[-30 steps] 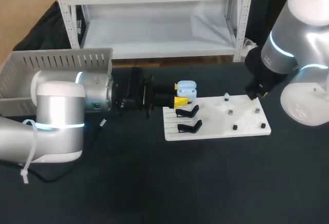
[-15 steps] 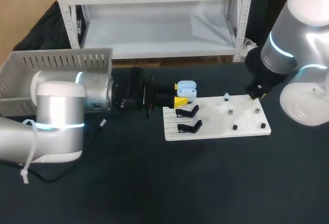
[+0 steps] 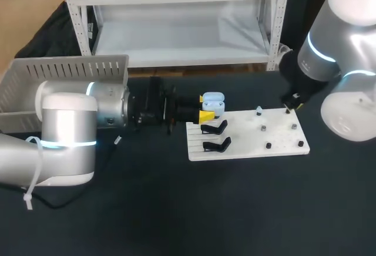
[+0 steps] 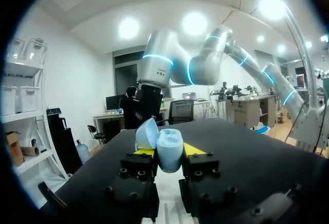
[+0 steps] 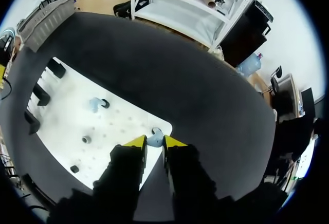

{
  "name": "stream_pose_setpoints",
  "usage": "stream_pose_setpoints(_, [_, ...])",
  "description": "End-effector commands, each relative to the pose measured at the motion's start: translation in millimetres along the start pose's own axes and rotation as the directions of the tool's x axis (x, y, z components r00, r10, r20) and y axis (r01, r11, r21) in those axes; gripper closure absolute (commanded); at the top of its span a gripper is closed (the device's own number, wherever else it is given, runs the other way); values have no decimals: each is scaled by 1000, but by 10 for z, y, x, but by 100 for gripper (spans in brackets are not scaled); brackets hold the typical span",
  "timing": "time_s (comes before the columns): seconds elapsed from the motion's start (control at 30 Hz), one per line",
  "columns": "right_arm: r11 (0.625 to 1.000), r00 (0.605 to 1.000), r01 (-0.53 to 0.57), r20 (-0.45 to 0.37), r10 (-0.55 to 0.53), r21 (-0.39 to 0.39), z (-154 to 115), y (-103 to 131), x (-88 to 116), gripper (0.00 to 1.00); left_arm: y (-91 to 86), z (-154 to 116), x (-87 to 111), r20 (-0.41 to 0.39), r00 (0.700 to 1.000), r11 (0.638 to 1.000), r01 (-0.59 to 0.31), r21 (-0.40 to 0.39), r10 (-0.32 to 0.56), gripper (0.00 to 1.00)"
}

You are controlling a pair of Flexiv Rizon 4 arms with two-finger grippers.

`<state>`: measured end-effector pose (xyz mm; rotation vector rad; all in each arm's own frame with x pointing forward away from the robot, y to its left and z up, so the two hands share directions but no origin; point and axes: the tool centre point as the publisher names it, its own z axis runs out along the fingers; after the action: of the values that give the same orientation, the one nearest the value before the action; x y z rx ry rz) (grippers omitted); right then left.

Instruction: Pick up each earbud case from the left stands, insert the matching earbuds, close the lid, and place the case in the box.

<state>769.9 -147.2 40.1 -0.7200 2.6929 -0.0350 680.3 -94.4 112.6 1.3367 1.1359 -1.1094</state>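
The slatted box stands at the table's far left corner. The left gripper is clamped on one earbud case, a finger on each side. The case is pale blue, rounded and upright, lid tipped open. It is held above the table, just beyond the white board's left end. Three black stands are bare. Four bare pegs are counted on the board. Two pale blue earbuds are counted: one on a peg, the other pinched in the right gripper, whose fingers stand narrowly apart at the board's far right corner.
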Motion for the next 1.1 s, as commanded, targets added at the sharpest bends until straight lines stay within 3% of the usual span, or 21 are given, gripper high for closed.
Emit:
stream_pose_setpoints(0.03, [1000,1000,4,22,-4,29,-299,72,118,100,-1,2,4,1,1000,1000,-1,-2,1,100])
stream_pose_setpoints(0.23, [996,998,25,55,-30,82,-839,293,111,100,-1,2,4,1,1000,1000,-1,-2,1,100])
stream_pose_setpoints(0.4, [989,999,2,-33,3,145,-1317,669,100,100,-1,2,4,1,1000,1000,-1,-2,1,100])
stream_pose_setpoints(0.6, [983,988,-91,-107,109,158,-1732,1099,75,100,-1,2,4,1,1000,1000,-1,-2,1,100])
stream_pose_setpoints(0.9, [950,960,-258,-59,272,177,-1864,1587,94,100,-1,2,4,1,1000,1000,-1,-2,1,100])
stream_pose_setpoints(1.1, [931,946,-316,-21,325,184,-1793,1678,144,100,-1,2,4,1,1000,1000,-1,-2,1,100])
